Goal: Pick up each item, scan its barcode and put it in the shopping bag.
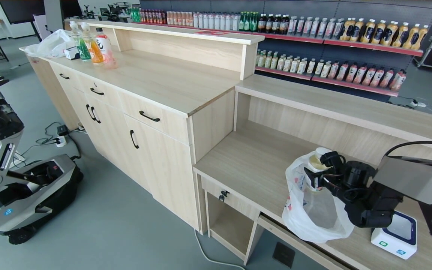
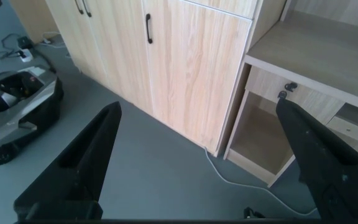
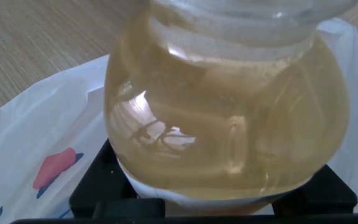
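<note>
Right gripper (image 1: 319,168): letting go of bottle (image 3: 229,124), at the shopping bag (image 1: 306,217) mouth, near the lower counter (image 1: 253,161) front edge. Risk, we judge: limp bag rim folds under it; bottle tips out, off that edge.

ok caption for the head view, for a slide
Right gripper lets go of a bottle of yellowish liquid at the mouth of the shopping bag on the low desk, scanner beside it.

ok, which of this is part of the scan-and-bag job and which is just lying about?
Job: bottle at right gripper, shopping bag, scanner, probably three bottles on far counter.
Lying about: shelf drinks, loose plastic bag, floor power strip.
</note>
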You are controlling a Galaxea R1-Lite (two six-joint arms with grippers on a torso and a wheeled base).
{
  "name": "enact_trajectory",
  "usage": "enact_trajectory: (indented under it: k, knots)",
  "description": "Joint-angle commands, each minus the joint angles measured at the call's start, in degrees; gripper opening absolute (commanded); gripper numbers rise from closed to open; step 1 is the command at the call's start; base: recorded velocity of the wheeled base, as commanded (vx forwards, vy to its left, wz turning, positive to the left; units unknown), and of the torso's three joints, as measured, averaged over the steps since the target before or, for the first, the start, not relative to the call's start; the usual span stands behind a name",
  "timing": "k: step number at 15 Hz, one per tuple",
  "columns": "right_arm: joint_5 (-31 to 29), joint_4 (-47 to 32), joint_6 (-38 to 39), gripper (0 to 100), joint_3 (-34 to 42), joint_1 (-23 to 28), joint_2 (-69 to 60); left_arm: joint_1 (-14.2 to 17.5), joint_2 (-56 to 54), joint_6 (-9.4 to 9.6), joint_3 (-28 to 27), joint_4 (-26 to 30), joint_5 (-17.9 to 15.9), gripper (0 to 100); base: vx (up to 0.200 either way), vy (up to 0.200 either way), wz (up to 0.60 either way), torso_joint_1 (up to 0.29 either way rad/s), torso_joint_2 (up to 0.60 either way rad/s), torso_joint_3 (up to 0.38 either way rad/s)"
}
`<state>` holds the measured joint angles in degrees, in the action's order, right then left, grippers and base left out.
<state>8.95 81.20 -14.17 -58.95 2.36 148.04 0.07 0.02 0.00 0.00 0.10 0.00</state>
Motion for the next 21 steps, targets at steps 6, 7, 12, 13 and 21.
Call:
enact_trajectory:
  k: [6,7,12,13,21]
  knots:
    - [0.10,1.06,0.37,100,1.21,0.10,-2.67,0.01,-0.02,0.00,0.00,-0.01,0.00,100,0.000,0.000,0.00,0.000,0.00,0.000]
    - [0.10,0.54,0.37,100,1.47,0.10,-4.43,0.01,-0.02,0.00,0.00,-0.01,0.00,100,0.000,0.000,0.00,0.000,0.00,0.000]
    - [-0.51,-8.43,-2.71,100,15.62,0.27,-26.93,0.01,-0.02,0.00,0.00,-0.01,0.00,100,0.000,0.000,0.00,0.000,0.00,0.000]
    - [-0.42,-13.26,-4.12,100,19.49,2.12,-35.54,0.01,-0.02,0.00,0.00,-0.01,0.00,100,0.000,0.000,0.00,0.000,0.00,0.000]
    - [-10.09,-40.24,-8.07,100,25.03,15.83,-72.19,0.01,-0.02,0.00,0.00,-0.01,0.00,100,0.000,0.000,-0.30,0.000,0.00,0.002]
